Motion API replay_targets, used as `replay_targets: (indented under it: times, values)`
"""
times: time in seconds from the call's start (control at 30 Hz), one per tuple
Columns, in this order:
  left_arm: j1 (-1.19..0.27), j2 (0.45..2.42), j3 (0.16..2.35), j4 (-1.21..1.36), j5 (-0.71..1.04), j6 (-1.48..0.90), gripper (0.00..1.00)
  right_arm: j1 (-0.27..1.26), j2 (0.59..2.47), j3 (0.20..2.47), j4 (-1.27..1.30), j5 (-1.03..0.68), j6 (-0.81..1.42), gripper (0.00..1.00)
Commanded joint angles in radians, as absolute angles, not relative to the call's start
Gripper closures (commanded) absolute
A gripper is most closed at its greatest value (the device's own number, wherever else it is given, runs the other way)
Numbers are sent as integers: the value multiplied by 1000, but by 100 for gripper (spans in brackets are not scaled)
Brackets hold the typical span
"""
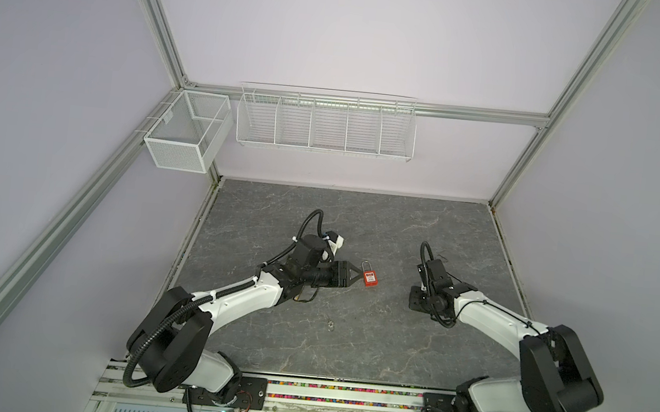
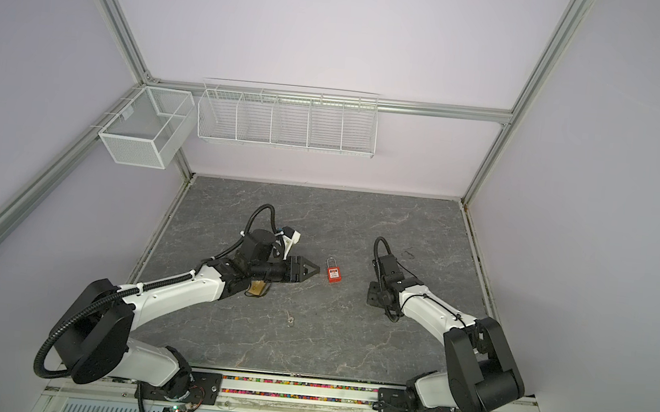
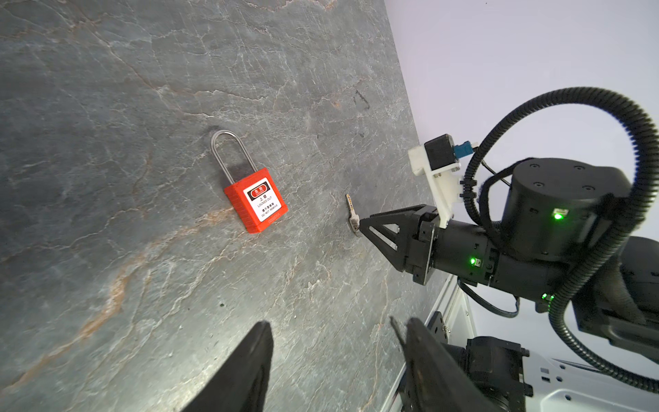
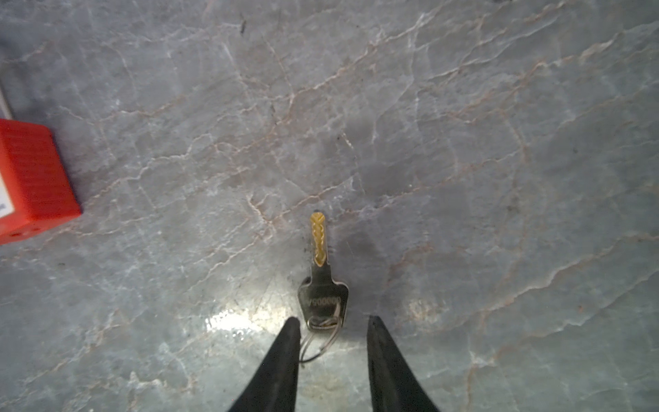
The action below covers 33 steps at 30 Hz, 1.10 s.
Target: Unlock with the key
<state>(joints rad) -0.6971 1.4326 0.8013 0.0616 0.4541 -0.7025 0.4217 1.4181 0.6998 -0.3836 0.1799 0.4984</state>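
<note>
A red padlock (image 1: pixel 370 278) (image 2: pixel 333 274) with a steel shackle lies flat on the grey stone-look table, label up (image 3: pixel 256 199). My left gripper (image 1: pixel 356 276) (image 3: pixel 337 323) hangs well above the table just left of it, jaws open and empty. A small key (image 4: pixel 322 281) (image 3: pixel 351 214) with a gold blade lies flat to the right of the padlock (image 4: pixel 32 178). My right gripper (image 4: pixel 332 321) (image 3: pixel 361 228) points down over the key's head. Its fingers stand apart on either side of the key ring, touching nothing. In both top views the key is hidden under the right wrist.
Two white wire baskets (image 1: pixel 326 125) (image 1: pixel 188 129) hang on the back wall and left frame. A small pale speck (image 1: pixel 330 324) lies on the table (image 1: pixel 347 342) nearer the front. Aluminium posts edge the table on both sides.
</note>
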Motion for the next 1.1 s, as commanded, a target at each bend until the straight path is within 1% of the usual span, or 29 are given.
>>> replay_targets:
  times: [0.0,0.07,0.17,0.4,0.63,1.07]
  values:
    - [-703,1432,820,66,465,-696,41,426,1401,701,-410,204,515,67]
    - [-703,1432,816,69,466,-696,41,426,1402,697,-407,203,517,68]
    - [-703,1427,811,69,465,-696,41,425,1403,699,-403,197,523,72]
    - [-703,1421,811,64,467,-689,41,427,1397,689,-384,167,534,73]
    - [-703,1424,814,72,470,-688,41,426,1407,673,-359,122,554,71]
    - [-703,1415,808,67,477,-684,41,425,1427,666,-341,119,575,78]
